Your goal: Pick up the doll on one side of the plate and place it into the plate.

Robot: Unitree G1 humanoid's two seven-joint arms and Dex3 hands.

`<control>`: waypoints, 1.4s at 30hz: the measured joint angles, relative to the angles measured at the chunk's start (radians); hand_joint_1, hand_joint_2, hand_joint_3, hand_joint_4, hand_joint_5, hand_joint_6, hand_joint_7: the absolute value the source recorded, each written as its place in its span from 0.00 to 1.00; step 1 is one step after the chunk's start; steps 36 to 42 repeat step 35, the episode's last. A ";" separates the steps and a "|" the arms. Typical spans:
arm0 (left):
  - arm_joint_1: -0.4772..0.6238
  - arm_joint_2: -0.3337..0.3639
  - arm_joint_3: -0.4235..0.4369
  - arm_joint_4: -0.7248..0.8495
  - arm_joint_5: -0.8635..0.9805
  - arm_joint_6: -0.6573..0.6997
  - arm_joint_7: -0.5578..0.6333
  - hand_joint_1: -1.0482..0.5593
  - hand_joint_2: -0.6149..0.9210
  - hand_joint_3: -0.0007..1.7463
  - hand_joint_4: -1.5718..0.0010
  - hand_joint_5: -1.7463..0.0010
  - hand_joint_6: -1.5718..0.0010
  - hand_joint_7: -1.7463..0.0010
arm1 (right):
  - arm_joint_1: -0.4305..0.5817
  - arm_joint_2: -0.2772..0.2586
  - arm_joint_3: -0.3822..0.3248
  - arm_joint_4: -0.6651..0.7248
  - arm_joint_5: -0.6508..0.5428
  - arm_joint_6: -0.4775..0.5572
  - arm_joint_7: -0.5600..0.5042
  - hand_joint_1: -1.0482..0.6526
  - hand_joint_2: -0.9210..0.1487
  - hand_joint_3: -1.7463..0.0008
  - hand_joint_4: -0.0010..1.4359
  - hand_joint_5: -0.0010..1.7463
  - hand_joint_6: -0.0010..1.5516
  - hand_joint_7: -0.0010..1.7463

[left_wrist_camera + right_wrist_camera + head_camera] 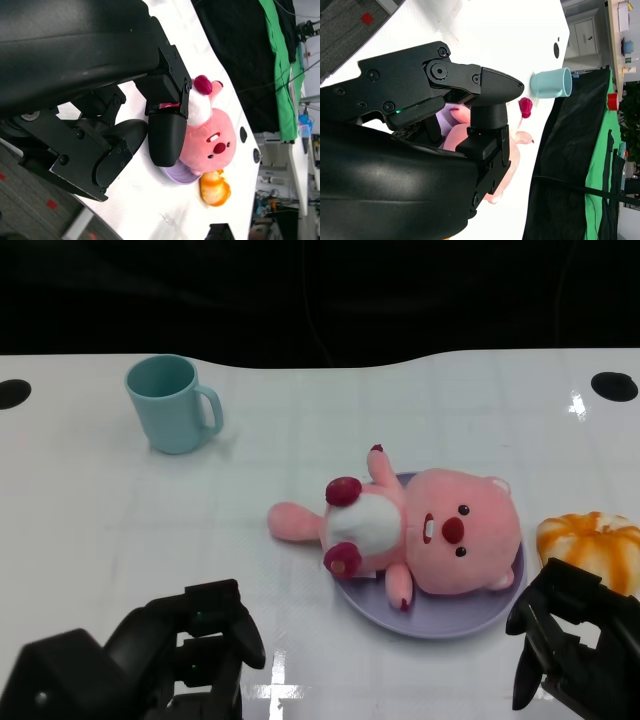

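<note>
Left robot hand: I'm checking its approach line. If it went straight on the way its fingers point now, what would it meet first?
Probably the pink doll lying on the purple plate; the left robot hand holds nothing, though depth is unclear.

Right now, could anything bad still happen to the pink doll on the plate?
Maybe. The pink doll lies only partly in the purple plate: its tail and lower body hang past the rim onto the table, so a nudge could tip or slide it out. The right hand hangs near the plate's edge and the orange toy, and might bump either. The left hand sits farther off, holding nothing.
</note>
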 measured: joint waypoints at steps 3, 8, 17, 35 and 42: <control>-0.002 -0.015 0.014 0.044 -0.046 -0.002 -0.013 0.56 0.69 0.78 0.46 0.00 0.52 0.10 | 0.000 0.000 -0.001 -0.004 0.000 0.011 0.000 0.39 0.03 0.64 0.51 1.00 0.30 1.00; -0.012 -0.040 0.037 0.109 -0.091 -0.004 -0.027 0.57 0.70 0.77 0.49 0.00 0.52 0.11 | 0.000 0.000 -0.002 -0.004 0.006 0.012 0.003 0.40 0.04 0.63 0.52 1.00 0.31 1.00; -0.020 -0.075 0.074 0.150 -0.151 -0.003 -0.027 0.56 0.74 0.70 0.54 0.00 0.55 0.13 | -0.002 -0.004 -0.002 -0.001 0.004 0.012 0.007 0.43 0.08 0.56 0.51 1.00 0.30 1.00; -0.020 -0.075 0.059 0.198 -0.130 -0.038 -0.042 0.58 0.75 0.70 0.53 0.00 0.54 0.14 | 0.001 -0.016 0.005 0.011 -0.002 0.011 0.018 0.44 0.12 0.52 0.51 1.00 0.30 1.00; -0.020 -0.075 0.059 0.198 -0.130 -0.038 -0.042 0.58 0.75 0.70 0.53 0.00 0.54 0.14 | 0.001 -0.016 0.005 0.011 -0.002 0.011 0.018 0.44 0.12 0.52 0.51 1.00 0.30 1.00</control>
